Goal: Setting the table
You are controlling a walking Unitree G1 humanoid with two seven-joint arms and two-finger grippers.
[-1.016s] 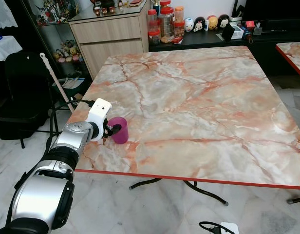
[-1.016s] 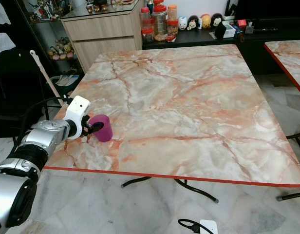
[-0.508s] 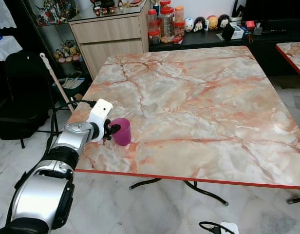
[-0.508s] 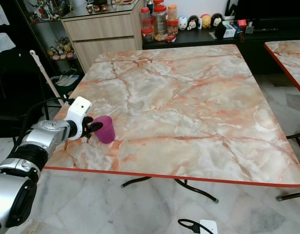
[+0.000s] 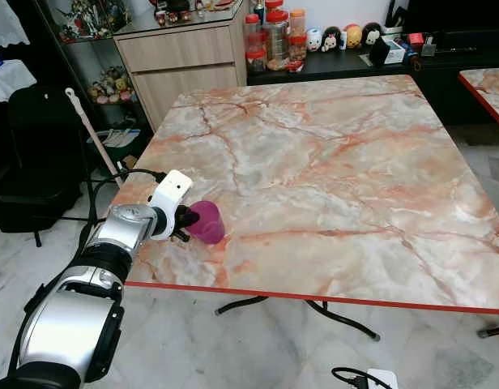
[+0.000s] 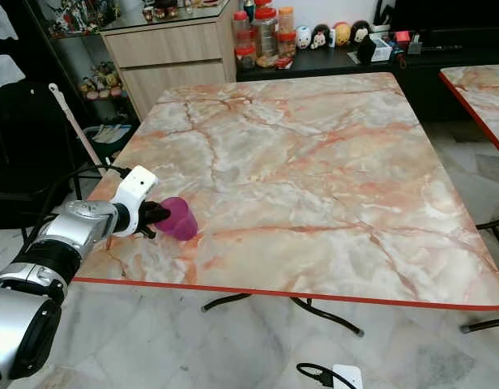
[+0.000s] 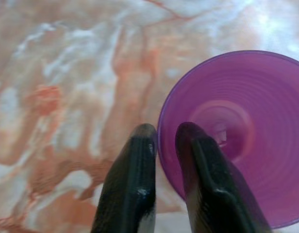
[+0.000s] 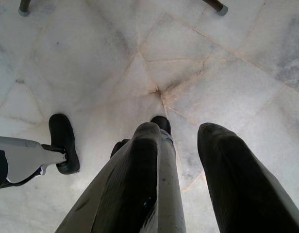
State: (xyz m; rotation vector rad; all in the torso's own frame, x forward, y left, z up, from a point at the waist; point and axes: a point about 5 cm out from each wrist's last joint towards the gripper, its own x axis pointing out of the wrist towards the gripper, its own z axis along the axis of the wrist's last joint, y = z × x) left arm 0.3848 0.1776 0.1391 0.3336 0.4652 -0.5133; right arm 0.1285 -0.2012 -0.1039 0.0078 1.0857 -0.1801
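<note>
Dining room: marble-patterned table (image 5: 330, 170) with red edging, pale tiled floor, cabinet (image 5: 181, 57) and jars (image 5: 274, 36) behind. One purple cup (image 5: 206, 223), near the table's front left corner, standing with its mouth facing up. Left gripper (image 7: 164, 145): nearly closed, pinching the cup's rim, one finger inside, one outside. Right gripper (image 8: 181, 160): hangs idle over the floor, fingers apart, holding nothing. Left arm is nearer.
</note>
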